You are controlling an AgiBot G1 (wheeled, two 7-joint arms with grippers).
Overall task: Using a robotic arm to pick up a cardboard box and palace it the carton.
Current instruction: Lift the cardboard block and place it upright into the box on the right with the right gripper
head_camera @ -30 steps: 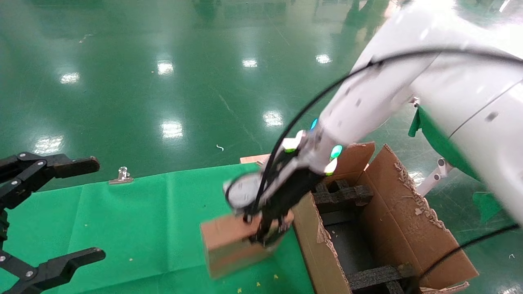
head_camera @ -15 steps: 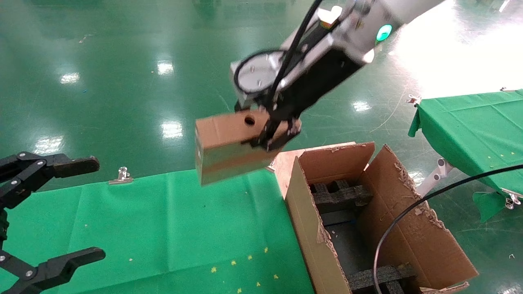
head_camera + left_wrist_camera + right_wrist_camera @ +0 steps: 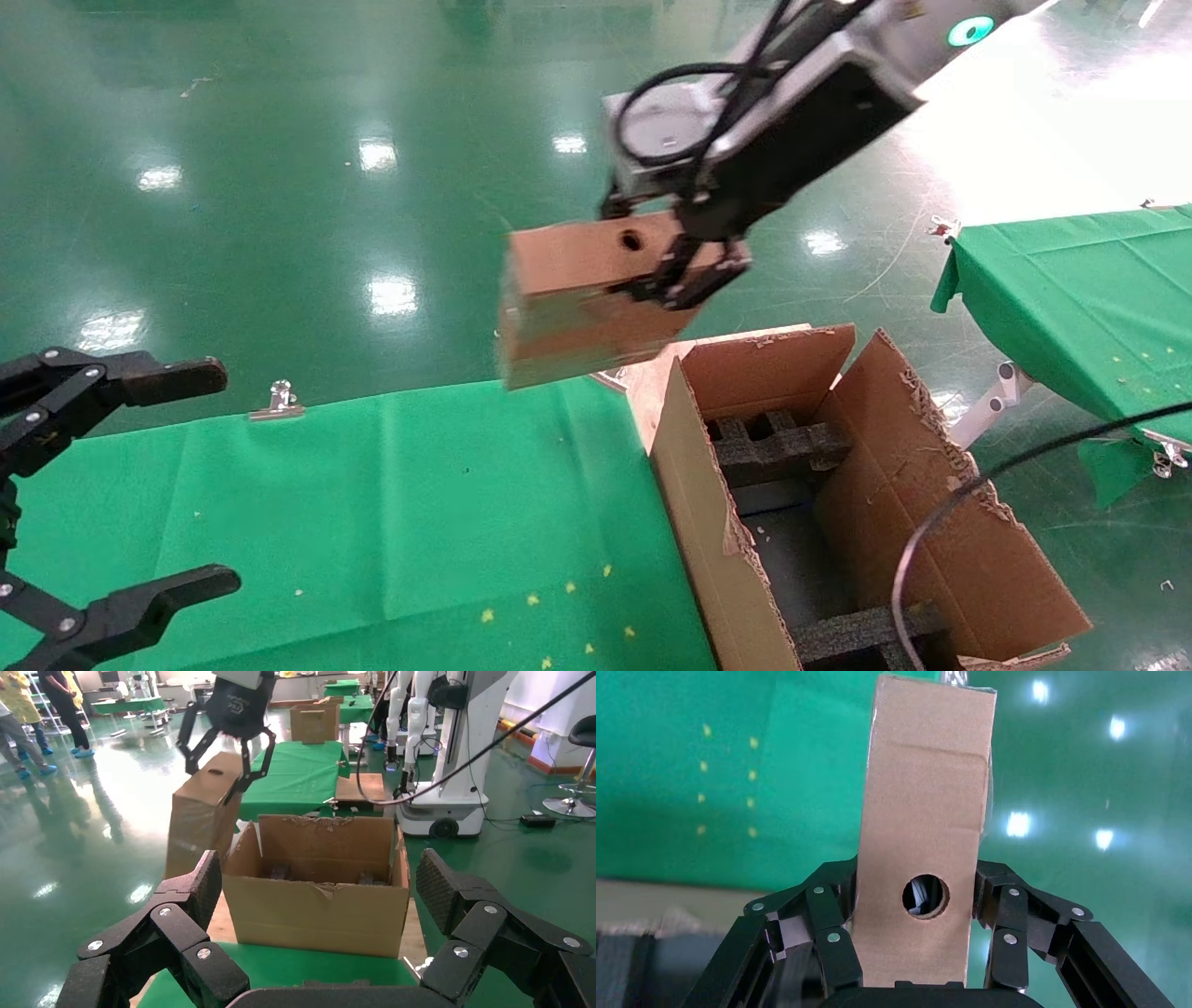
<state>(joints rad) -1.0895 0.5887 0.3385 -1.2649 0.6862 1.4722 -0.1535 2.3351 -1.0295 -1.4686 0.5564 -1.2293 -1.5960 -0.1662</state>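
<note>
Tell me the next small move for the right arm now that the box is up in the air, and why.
Probably carry it sideways toward the robot's right until it sits over the carton's opening. The right gripper is shut on the cardboard box, which hangs above the green table edge, just short of the carton. The carton's flaps are open, black foam inserts showing inside. The left gripper is parked, open.

carton [image 3: 931, 522] — near end cut off | cardboard box [image 3: 582, 298] — blurred

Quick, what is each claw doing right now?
Left claw: open, holding nothing, parked over the green table.
Right claw: closed on the cardboard box, lifted in the air beside the carton.
</note>
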